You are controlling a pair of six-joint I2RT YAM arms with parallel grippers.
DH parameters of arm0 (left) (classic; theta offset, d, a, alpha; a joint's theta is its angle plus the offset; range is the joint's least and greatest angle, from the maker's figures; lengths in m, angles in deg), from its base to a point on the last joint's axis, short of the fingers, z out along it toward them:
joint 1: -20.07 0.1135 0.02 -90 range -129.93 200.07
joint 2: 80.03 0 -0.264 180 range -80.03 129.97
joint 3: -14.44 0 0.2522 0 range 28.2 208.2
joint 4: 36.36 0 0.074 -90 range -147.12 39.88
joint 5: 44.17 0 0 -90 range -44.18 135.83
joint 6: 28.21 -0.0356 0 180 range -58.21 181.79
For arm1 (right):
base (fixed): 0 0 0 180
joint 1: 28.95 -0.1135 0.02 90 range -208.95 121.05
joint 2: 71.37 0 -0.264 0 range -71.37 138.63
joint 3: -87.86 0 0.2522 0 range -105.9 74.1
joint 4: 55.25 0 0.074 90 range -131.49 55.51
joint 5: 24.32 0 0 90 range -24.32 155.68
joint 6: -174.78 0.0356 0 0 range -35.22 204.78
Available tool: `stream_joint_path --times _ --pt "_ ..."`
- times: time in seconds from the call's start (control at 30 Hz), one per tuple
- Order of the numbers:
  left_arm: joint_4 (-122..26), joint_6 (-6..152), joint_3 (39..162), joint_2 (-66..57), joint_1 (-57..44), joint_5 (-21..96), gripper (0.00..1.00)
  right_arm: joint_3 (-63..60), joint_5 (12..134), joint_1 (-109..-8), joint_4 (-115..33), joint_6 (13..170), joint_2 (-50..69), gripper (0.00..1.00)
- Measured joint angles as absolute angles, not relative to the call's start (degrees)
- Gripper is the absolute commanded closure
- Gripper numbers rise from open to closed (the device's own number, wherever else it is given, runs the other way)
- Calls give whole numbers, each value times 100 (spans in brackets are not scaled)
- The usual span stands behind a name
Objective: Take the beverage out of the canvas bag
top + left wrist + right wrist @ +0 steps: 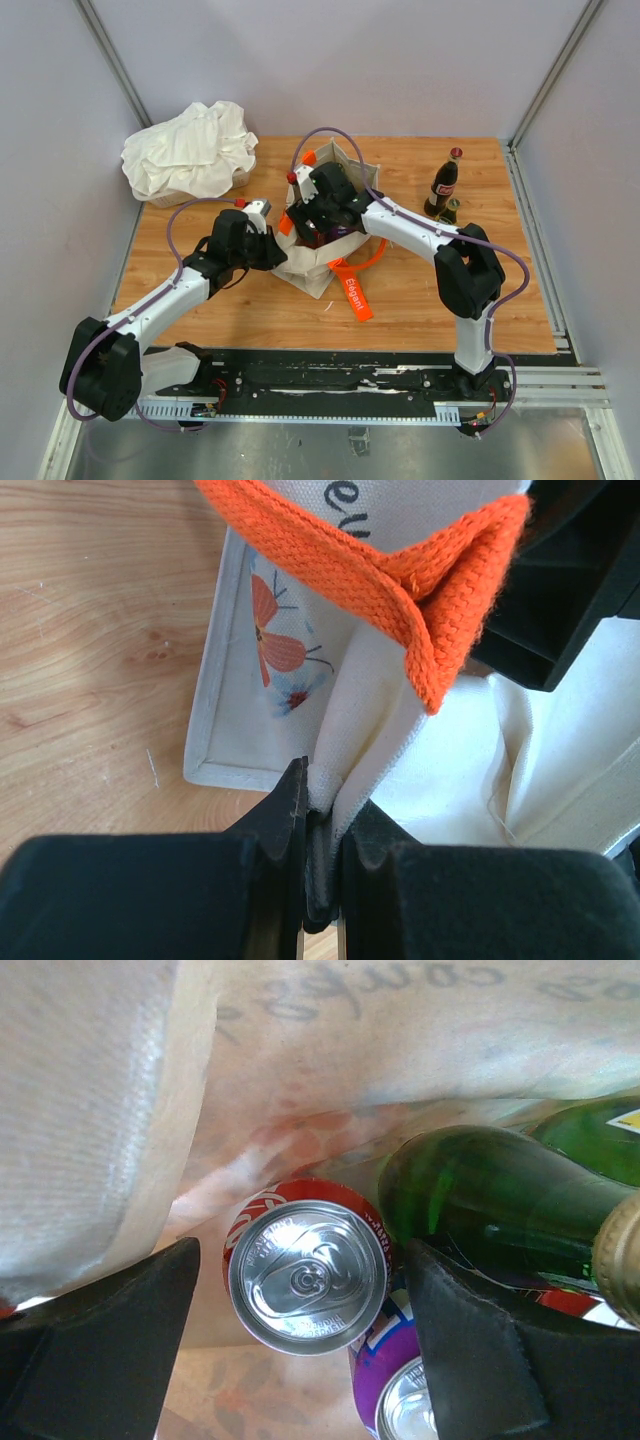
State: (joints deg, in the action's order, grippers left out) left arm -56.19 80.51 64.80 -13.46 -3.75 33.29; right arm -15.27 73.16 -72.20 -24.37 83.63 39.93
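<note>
**A:** Where is the canvas bag (312, 272)?

**B:** In the middle of the bench (430, 290), standing open between the two arms. Its orange strap tag (355, 295) trails toward the near edge.

**A:** What about the left arm?

**B:** The left fingers (290, 815) are pinched tight on a fold of the bag's cream fabric, just below an orange handle (400, 570).

**A:** And the right?

**B:** It is down inside the bag's mouth. The right fingers (110, 1350) stand wide, one on each side of a red can (305, 1280) seen end-on, and they grip nothing.

**A:** Is anything else in there?

**B:** A green bottle (480, 1200) lies just right of the red can, and a purple can (400, 1390) sits beside them.

**A:** Anything outside the bag?

**B:** A cola bottle (443, 185) stands upright at the far right, well apart from the bag. A white cloth heap (190, 150) fills the far left corner.
</note>
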Motion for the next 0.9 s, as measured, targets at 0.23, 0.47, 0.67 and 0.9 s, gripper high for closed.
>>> stream_joint_path --times 0.23,0.47,0.67,0.9 --pt "-5621 8058 6480 -1355 -375 3347 99 -1518 7281 -7255 -2371 8324 4188 26" --pt "-5641 8071 6480 -1355 -375 3399 100 -1531 7198 -7255 -2391 8328 4328 55" --pt "-5643 8071 6480 -1355 -375 3401 100 -1540 7202 -7257 -2389 8328 4328 96" --pt "-5632 8068 6480 -1318 -375 3399 99 -1608 7224 -7257 -2295 8322 4328 99"
